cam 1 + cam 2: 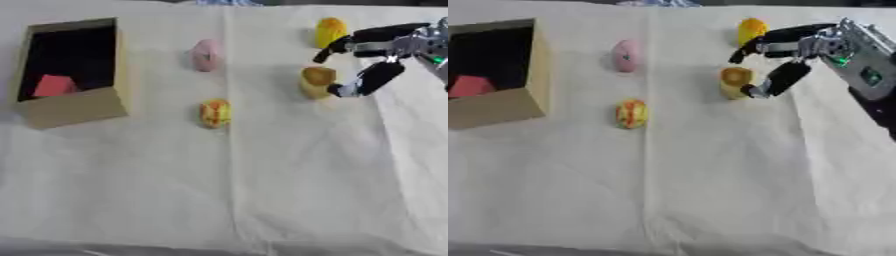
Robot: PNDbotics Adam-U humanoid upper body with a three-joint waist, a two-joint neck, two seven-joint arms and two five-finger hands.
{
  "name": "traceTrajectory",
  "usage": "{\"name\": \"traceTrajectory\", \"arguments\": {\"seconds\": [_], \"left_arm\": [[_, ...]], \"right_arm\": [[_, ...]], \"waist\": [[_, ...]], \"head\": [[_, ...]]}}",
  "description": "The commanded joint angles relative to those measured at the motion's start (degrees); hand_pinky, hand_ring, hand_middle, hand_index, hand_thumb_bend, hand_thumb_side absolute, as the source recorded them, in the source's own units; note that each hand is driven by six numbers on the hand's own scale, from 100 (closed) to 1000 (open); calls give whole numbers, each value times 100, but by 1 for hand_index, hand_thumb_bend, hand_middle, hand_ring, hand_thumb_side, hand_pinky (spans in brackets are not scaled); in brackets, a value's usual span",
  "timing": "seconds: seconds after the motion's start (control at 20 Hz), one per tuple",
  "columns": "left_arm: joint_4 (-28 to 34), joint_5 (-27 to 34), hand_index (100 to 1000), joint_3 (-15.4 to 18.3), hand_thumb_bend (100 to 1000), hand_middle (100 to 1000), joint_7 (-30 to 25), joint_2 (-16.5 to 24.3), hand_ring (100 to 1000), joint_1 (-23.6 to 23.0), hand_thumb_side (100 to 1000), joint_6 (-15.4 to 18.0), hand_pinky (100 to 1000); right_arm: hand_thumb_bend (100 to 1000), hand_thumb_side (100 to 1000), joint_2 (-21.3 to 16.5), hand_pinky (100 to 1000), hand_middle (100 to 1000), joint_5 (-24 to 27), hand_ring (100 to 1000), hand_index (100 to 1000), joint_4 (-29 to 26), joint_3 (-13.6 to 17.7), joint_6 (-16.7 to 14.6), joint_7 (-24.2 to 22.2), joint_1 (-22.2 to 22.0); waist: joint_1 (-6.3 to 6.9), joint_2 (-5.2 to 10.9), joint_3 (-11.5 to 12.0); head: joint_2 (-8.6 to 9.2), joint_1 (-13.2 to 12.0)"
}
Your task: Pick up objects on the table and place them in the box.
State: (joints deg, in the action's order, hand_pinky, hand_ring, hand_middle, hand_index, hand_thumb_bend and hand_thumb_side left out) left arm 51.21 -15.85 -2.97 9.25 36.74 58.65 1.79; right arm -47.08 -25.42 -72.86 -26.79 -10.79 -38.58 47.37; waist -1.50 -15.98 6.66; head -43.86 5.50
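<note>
Left eye view shows our table, draped in pale cloth, with the cardboard box near its far left corner, open on top, something pink-red already lying inside. Our right hand reaches in from the right edge, fingers spread open on either side of the yellow-orange cup-like object, one fingertip touching or just beside it, apparently lined up for a grasp. We see no left hand. Three more objects wait: a yellow one just behind the hand, a pink one toward the far middle, an orange-yellow one nearer us. Nothing blocks the path toward the box.
</note>
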Motion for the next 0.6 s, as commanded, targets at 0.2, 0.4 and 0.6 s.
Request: {"name": "traceTrajectory", "arguments": {"seconds": [0.2, 0.4, 0.6], "left_arm": [[23, 23, 927, 33, 706, 770, 19, 94, 778, 164, 824, 29, 818], [21, 17, 926, 28, 705, 770, 15, 77, 777, 176, 823, 42, 817], [18, 19, 925, 34, 703, 770, 19, 68, 777, 182, 822, 49, 818]], "right_arm": [[253, 443, 5, 957, 872, -264, 978, 935, 341, 187, -49, 118, 157], [272, 421, 106, 952, 859, -461, 968, 923, 565, 222, -95, 160, 214], [276, 396, 195, 946, 835, -599, 954, 919, 745, 239, -175, 175, 242]], "waist": [[27, 67, 22], [18, 27, 46], [4, -29, 84]], "head": [[-26, 21], [-14, 39], [-3, 56]]}}
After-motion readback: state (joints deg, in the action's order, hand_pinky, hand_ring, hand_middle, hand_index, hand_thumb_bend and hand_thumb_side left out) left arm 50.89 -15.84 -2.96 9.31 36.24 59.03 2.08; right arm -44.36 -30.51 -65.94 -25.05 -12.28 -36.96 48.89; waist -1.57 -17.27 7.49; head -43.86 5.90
